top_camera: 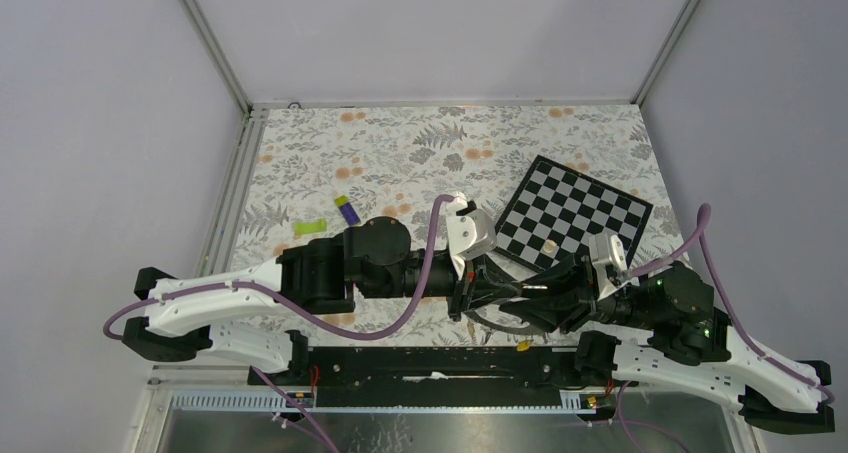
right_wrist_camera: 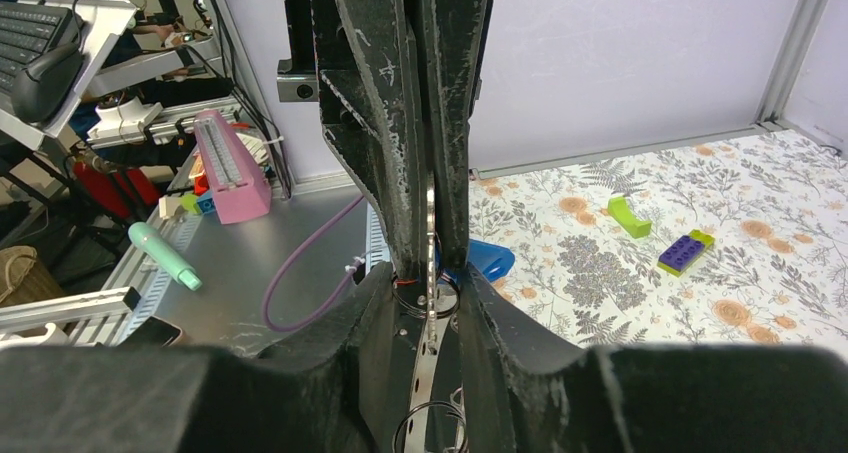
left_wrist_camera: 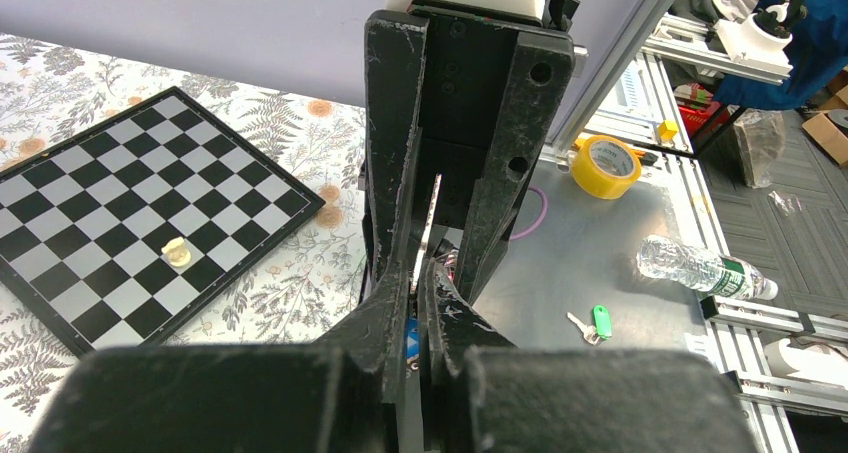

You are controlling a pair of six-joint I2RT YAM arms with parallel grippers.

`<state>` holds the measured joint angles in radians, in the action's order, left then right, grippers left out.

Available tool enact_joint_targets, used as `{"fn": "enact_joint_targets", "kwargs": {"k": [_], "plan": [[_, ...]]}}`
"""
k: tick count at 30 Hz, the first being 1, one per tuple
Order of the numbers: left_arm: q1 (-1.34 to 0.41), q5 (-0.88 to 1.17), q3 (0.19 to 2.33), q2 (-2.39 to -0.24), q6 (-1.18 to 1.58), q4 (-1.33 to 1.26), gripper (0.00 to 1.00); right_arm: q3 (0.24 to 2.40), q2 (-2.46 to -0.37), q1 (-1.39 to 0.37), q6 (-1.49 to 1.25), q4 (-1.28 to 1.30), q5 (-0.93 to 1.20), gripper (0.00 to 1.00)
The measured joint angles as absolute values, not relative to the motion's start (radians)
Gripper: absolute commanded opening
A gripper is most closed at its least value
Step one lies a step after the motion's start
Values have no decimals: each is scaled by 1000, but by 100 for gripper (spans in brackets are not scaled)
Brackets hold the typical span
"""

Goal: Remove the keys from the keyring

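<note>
Grey metal keyring [right_wrist_camera: 431,223] stands edge-on between your two grippers, its flat faces turned to the fingers. Your left gripper [left_wrist_camera: 418,273] is pinching its rim. Your right gripper [right_wrist_camera: 430,285] straddles it, narrowed but not clamped. The keys [right_wrist_camera: 490,258] hang off it over the near edge of the floral table [top_camera: 400,153], with the chessboard [top_camera: 575,213] just beyond.

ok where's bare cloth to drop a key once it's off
Widest free patch: the floral cloth along the back rail, beyond the chessboard and the purple-and-green block. A smaller one lies between block and chessboard. Crowded: the near centre, where the left gripper and right gripper meet at the keyring.
</note>
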<state>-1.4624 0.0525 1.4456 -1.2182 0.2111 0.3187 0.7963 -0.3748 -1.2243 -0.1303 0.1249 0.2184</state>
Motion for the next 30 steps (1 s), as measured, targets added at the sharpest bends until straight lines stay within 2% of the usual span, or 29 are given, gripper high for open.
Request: {"fn": "enact_joint_targets", "kwargs": {"k": [5, 30], "plan": [[-1462, 52, 1446, -1218, 211, 319, 1, 796, -375, -1224, -124, 125, 217, 36], [-1462, 57, 1446, -1219, 218, 295, 1, 801, -353, -1224, -108, 123, 192, 37]]}}
